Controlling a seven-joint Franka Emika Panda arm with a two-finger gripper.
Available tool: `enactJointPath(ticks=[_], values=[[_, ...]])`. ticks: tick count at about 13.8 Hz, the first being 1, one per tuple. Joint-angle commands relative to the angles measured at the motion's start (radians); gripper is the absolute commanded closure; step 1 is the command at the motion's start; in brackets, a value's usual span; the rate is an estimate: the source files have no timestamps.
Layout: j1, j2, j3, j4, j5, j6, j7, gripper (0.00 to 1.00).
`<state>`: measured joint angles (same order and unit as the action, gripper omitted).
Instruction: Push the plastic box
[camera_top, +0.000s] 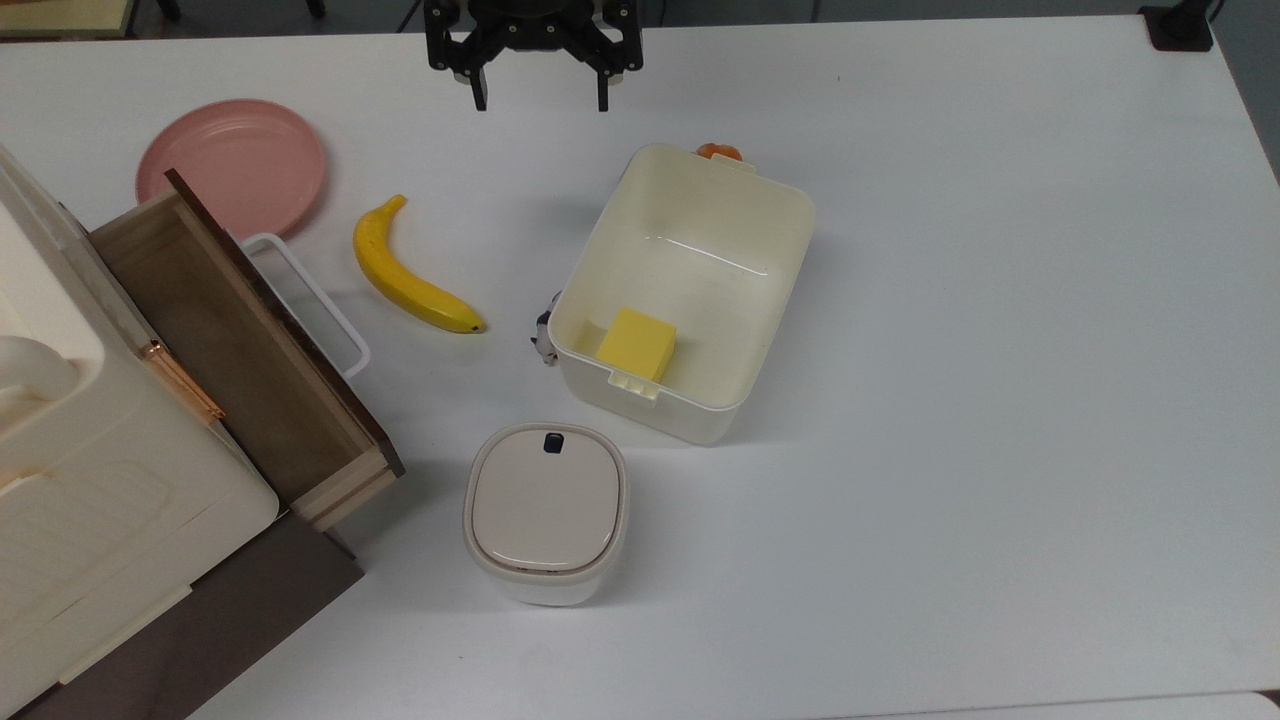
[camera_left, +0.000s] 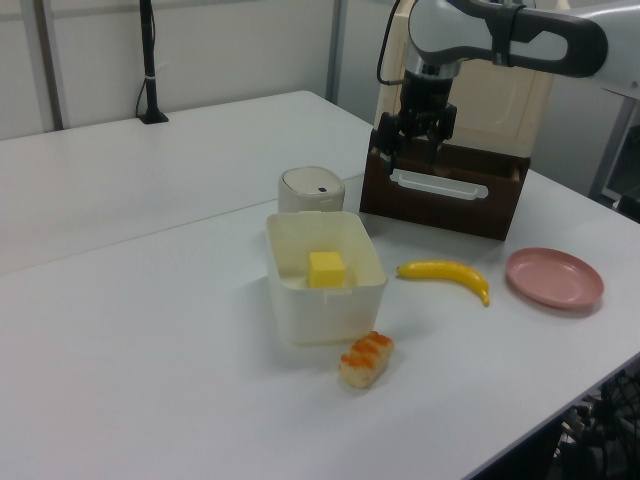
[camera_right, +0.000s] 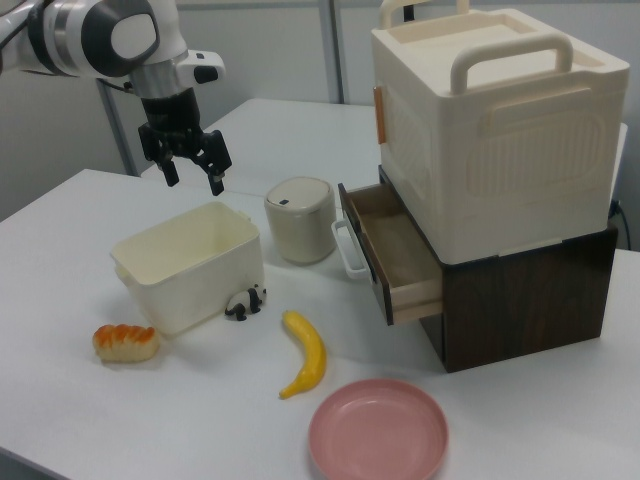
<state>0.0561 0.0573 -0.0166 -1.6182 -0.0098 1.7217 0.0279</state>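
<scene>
Cream-white plastic, the plastic box (camera_top: 690, 290) is set near the middle of the table (camera_top: 1000, 400), a yellow block (camera_top: 637, 344) inside. The gripper (camera_top: 540, 100) is held above the table's far edge, fingers spread, pointing down, apart from the box.

plastic box (camera_top: 770, 240): glossy cream plastic
drawer (camera_top: 225, 350): matt bare wood
plate (camera_top: 232, 165): smooth pink plastic
table (camera_top: 1000, 350): smooth white, faintly sheened
banana (camera_top: 405, 280): waxy yellow

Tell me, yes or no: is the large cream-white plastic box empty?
No, a yellow block sits inside the plastic box, near one short rim.
</scene>
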Motion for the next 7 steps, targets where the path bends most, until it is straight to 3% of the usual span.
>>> enactJointPath(ticks=[1,3,7], values=[[0.004,-0.017,-0.005,-0.018,0.019,0.018,-0.037,0.00],[0.004,-0.019,-0.005,-0.028,0.013,0.019,-0.083,0.00],[0.001,-0.025,-0.005,-0.060,0.008,0.016,-0.351,0.00]])
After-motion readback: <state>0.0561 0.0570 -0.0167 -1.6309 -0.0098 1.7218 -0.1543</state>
